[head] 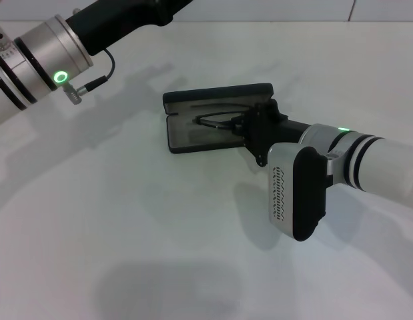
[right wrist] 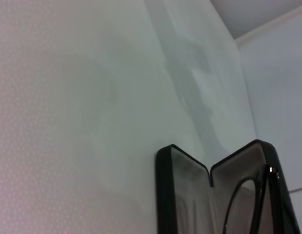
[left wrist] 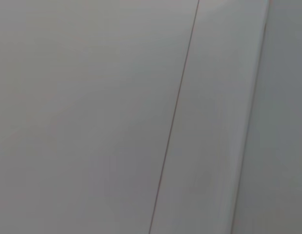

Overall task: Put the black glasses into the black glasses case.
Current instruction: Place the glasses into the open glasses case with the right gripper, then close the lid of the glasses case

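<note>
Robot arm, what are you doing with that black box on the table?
The right gripper is reaching into the open black glasses case on the white table. The black glasses are down inside the case, right at the gripper's tip. The left arm is lifted away at the far left, not touching anything.

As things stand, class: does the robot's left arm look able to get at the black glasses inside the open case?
Probably not easily. The right gripper is over the black glasses in the black glasses case, blocking that side, and the left arm is raised far back.
</note>
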`<state>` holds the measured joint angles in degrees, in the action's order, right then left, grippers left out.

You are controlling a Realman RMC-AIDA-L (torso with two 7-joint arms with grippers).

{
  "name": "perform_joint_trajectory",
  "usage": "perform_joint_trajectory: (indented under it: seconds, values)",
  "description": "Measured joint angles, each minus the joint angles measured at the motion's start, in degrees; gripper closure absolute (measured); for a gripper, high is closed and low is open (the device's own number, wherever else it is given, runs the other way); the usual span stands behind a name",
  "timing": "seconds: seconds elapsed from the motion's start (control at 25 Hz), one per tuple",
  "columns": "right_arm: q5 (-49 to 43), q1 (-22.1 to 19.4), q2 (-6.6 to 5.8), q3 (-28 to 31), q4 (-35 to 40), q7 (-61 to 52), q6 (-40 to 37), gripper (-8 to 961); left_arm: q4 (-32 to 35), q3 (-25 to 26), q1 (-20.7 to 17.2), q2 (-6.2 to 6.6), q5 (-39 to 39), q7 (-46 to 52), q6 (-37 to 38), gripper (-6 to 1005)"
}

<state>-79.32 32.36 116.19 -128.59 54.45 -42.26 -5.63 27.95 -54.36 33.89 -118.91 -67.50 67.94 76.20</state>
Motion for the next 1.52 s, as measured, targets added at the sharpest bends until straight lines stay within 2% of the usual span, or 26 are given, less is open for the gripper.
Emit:
perform_joint_trajectory:
  seconds: [0.6, 0.72, 0.84, 1.08, 1.2, 1.32, 1.44, 1.48, 1.52]
  values:
    - [-0.2, 1.3, -0.01, -1.3, -1.0, -0.2, 0.9, 834, -0.7, -0.1, -0.1, -0.19, 0.0, -0.1, 0.0, 490]
    - [-0.1, 0.9, 0.00, -1.2, -0.4, -0.3, 1.1, 776, -0.7, -0.1, -0.2, -0.24, 0.0, -0.1, 0.0, 490]
    - [-0.1, 0.5, -0.01, -1.2, 0.5, -1.8, 1.1, 761, -0.7, -0.2, -0.3, -0.27, 0.0, -0.1, 0.0, 490]
    - [0.0, -2.0, -0.01, -1.1, 3.2, -3.9, -0.2, 741, -0.7, -0.2, -0.8, -0.37, -0.1, -0.1, 0.0, 489]
    - [0.1, -5.5, 0.00, 0.5, 6.2, -4.4, -1.7, 734, -0.7, -0.2, -0.9, -0.36, -0.4, 0.1, 0.0, 489]
    - [0.1, -9.9, -0.18, 7.0, 9.9, -7.3, -10.0, 726, -0.8, -0.2, -1.0, -0.31, -0.5, 0.2, -1.0, 489]
    - [0.0, -13.0, -0.51, 19.9, 10.4, -12.9, -29.5, 719, -0.8, -0.2, -0.7, -0.15, -0.8, 0.5, -4.5, 488]
    - [-0.3, -13.2, -0.68, 28.0, 8.0, -16.6, -42.4, 716, -0.8, -0.2, -0.6, -0.10, -1.0, 0.8, -5.6, 488]
    - [-0.3, -13.2, -0.68, 28.0, 8.0, -16.6, -42.4, 714, -0.8, -0.2, -0.2, -0.05, -1.7, 1.2, -6.9, 488]
